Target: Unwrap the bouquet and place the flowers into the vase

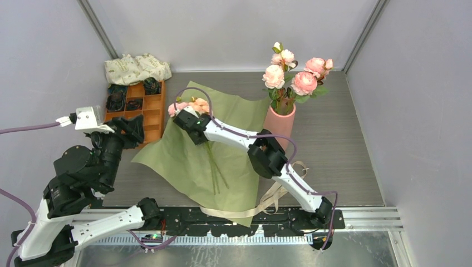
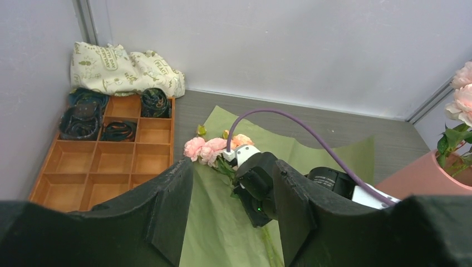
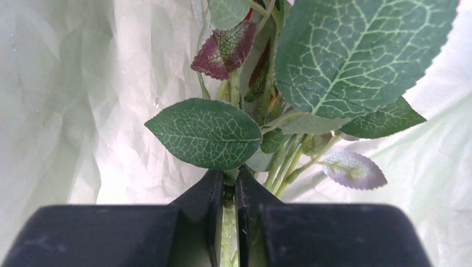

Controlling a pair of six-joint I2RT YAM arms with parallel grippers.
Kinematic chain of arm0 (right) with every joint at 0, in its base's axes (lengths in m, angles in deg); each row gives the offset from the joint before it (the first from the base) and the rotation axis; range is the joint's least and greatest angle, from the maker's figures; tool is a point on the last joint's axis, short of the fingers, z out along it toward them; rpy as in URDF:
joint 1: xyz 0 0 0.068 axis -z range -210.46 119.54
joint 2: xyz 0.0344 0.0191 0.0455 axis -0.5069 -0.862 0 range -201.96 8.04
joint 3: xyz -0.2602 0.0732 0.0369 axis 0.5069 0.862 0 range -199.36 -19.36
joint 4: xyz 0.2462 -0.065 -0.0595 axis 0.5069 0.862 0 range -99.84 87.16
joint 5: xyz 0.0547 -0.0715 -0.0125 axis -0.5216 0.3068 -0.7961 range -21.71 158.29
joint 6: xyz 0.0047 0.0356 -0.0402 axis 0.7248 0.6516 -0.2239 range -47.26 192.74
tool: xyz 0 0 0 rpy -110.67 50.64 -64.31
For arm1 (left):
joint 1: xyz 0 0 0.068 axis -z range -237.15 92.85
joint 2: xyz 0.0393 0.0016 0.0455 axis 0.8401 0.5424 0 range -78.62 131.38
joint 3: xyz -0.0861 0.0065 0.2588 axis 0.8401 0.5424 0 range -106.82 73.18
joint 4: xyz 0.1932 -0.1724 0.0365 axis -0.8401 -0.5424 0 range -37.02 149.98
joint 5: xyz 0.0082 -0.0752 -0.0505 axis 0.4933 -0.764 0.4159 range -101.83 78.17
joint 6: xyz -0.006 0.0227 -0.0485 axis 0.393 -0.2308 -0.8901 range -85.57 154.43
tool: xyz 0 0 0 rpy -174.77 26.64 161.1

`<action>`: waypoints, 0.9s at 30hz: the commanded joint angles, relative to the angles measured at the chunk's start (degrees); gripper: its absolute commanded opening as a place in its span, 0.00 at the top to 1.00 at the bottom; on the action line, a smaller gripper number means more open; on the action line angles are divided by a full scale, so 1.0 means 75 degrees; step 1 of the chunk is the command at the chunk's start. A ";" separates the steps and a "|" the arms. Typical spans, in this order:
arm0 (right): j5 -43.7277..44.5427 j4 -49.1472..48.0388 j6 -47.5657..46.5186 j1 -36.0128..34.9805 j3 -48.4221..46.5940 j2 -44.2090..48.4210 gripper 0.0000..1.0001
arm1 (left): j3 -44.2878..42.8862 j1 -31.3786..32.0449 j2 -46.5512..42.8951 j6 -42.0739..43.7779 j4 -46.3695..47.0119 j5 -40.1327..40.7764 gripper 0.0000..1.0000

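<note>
While my right gripper (image 3: 229, 189) is clamped on the stems (image 3: 284, 161) just under the leaves, these flowers (image 1: 192, 105) lie on the spread paper (image 1: 183, 161), blooms at twelve o'clock. The vase (image 1: 280, 119) stands on the bench (image 1: 339, 161) at three o'clock, some blooms already in it. My left gripper (image 2: 232, 167) hangs apart, empty, at nine. Next, I judge: let go of the stems, then grip again.

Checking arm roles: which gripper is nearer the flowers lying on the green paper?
Right. The right gripper grips the flowers by their stems, just below the blooms. The left gripper hangs open left of the paper, beside the orange tray.
</note>
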 commanded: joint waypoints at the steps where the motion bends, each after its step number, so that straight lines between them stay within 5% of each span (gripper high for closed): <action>1: 0.0117 -0.0316 0.0229 -0.0026 0.0615 0.1438 0.96 | -0.0005 0.0029 -0.0026 -0.0026 0.0299 0.0062 0.45; 15: 0.0094 -0.1142 0.0367 -0.0071 0.3638 0.4508 0.98 | -0.0020 0.0025 0.0200 -0.0165 0.0306 -0.0140 0.46; 27: 0.0843 -0.1024 0.1193 0.0003 0.5939 0.4932 0.89 | 0.0025 0.0034 0.0373 -0.0227 0.0365 -0.0283 0.46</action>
